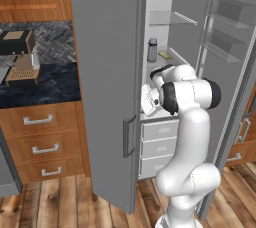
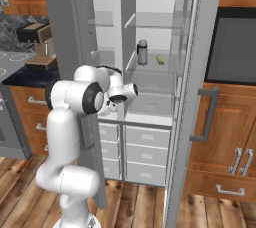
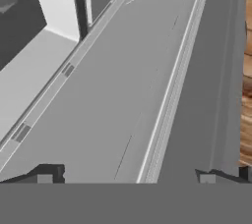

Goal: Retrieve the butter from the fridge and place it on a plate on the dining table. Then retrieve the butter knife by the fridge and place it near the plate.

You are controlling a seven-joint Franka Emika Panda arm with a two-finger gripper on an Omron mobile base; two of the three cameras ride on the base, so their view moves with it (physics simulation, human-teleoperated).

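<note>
A: Fridge (image 2: 150, 97) doors open. Butter (image 2: 160, 60) location?
B: On a shelf beside the can (image 2: 142, 52), well above the gripper (image 3: 126, 179).
A: Gripper?
B: Jaws spread wide, empty, facing the left door's inner side.

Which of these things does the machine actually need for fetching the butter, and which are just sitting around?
Needed for the job:
- butter, on a fridge shelf
- fridge, both doors open
- gripper, with its jaws wide and holding nothing

Just sitting around:
- grey can, beside the butter
- coffee machine, on the black counter
</note>
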